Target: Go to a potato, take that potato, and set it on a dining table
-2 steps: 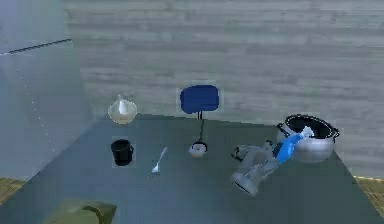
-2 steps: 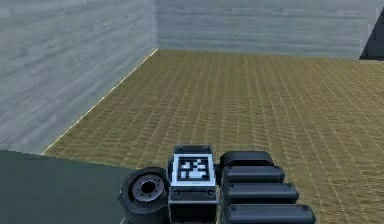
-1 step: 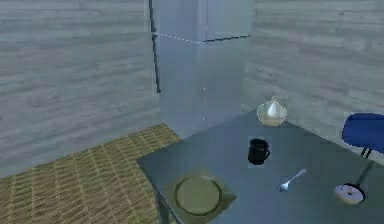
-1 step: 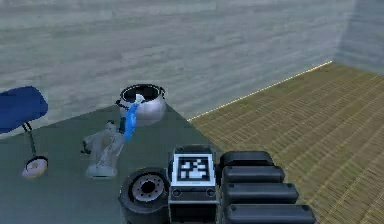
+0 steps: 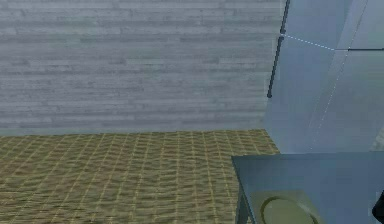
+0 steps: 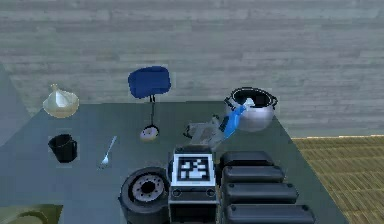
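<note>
Robot arm reaching over a grey counter (image 6: 90, 125) set with kitchen things.

The gripper (image 6: 143, 192) sits low, just beyond its white marker (image 6: 193, 168). I cannot tell its fingers' state or whether it holds anything. A small pale lump (image 6: 150, 131), possibly the potato, lies to the gripper's left, about as far out, right of a spoon (image 6: 107, 152). It is too small to tell its long axis.

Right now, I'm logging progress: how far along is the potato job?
Done: the robot stands at a grey table carrying a mug, bowl and pot. In hand: the gripper shows against that tabletop; whether it holds anything cannot be told. Left, seemingly: the pick-up and the placing.
</note>
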